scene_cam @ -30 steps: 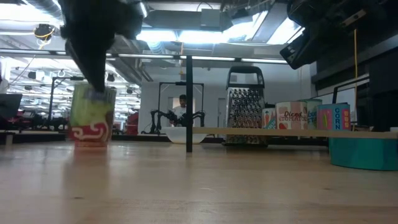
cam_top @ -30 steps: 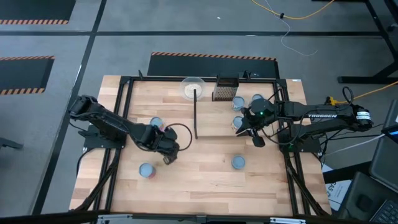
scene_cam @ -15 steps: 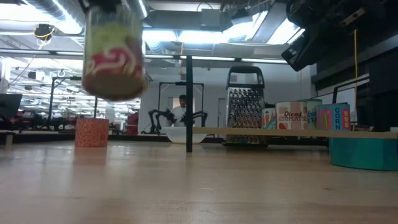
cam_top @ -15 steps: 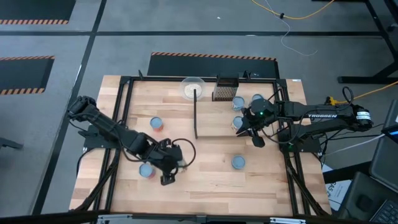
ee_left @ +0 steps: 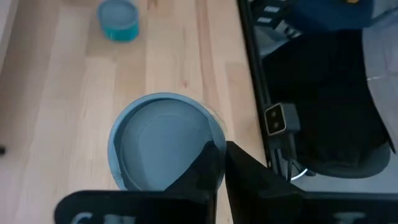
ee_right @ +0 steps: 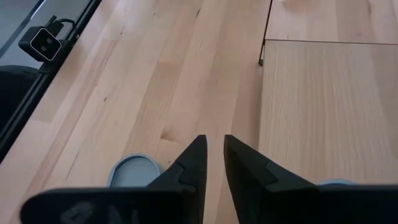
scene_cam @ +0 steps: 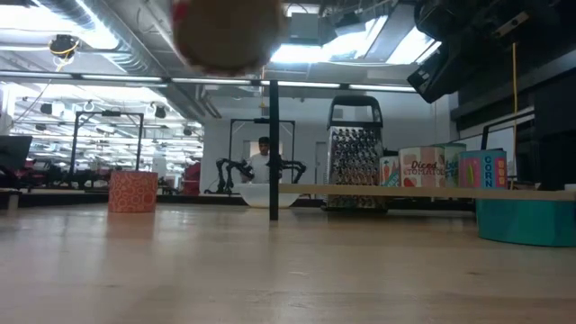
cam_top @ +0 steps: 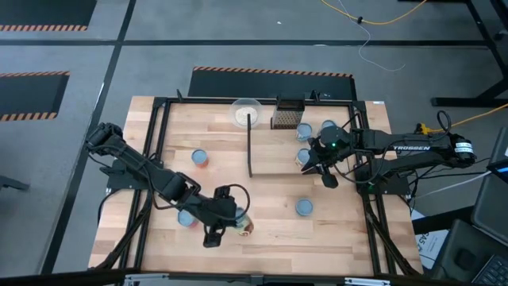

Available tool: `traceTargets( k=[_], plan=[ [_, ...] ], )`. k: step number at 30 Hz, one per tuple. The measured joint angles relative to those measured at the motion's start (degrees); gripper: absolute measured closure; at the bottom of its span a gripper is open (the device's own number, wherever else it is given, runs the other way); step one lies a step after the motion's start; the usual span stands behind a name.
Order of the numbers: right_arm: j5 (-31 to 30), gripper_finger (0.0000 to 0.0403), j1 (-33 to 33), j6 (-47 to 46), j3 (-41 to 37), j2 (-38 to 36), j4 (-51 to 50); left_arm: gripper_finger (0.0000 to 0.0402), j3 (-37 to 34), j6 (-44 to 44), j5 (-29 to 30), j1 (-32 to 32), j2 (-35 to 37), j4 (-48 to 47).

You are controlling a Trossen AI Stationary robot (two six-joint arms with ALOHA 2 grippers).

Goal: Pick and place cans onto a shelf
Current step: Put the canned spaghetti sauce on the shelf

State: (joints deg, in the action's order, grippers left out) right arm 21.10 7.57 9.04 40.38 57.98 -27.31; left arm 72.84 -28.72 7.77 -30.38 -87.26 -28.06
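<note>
My left gripper (cam_top: 230, 223) is near the table's near edge, shut on a can (cam_top: 244, 226) with a blue-silver top (ee_left: 158, 146) and a reddish label; in the low view the can (scene_cam: 225, 31) is high above the table. My right gripper (cam_top: 317, 168) hovers empty over the right end of the shelf (cam_top: 278, 155), its fingers (ee_right: 196, 158) a narrow gap apart. The shelf is a pale board with a black bar (cam_top: 250, 147) along its left edge. Three cans (cam_top: 304, 129) stand on its right part. Loose cans stand on the table at the left (cam_top: 200, 156), near left (cam_top: 187, 217) and near right (cam_top: 304, 207). My left gripper pinches the can at its top rim (ee_left: 214, 140) between its two fingers, one over the lid and one outside the wall. The fingers come from above. The can is lifted clear of the table and hangs tilted below them.
A whitish bowl (cam_top: 246, 111) and a dark grater (cam_top: 287, 117) stand at the far edge by the shelf. The black table frame (ee_left: 249, 50) runs close to the held can. Bare wood lies between the near cans.
My left gripper has lifted the can off the table and carried it toward the near edge and rightward, rising. The can was held upright just off the table a second ago; now it is high, clear and tilted. My right arm has kept still.
</note>
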Motion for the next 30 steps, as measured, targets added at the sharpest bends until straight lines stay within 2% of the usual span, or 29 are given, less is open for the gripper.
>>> traceTargets(
  k=[13,21,27,30],
  plan=[
    [0.0,0.0343,0.0,0.0,0.0,-0.6,-0.8,0.0391,0.0,4.8,-2.1,4.5,-0.2,5.5],
    [0.0,0.0343,0.0,0.0,0.0,-5.5,-0.9,0.0391,0.3,8.3,-4.3,7.8,-0.2,8.5],
    [-1.9,0.0343,0.1,0.0,0.0,-10.3,-0.9,0.0391,5.3,14.3,-4.3,9.9,-2.4,6.7],
    [-3.6,0.0343,0.1,0.0,0.0,-12.2,-1.1,0.0391,10.6,18.0,-4.3,11.2,-5.3,4.7]
  ],
)
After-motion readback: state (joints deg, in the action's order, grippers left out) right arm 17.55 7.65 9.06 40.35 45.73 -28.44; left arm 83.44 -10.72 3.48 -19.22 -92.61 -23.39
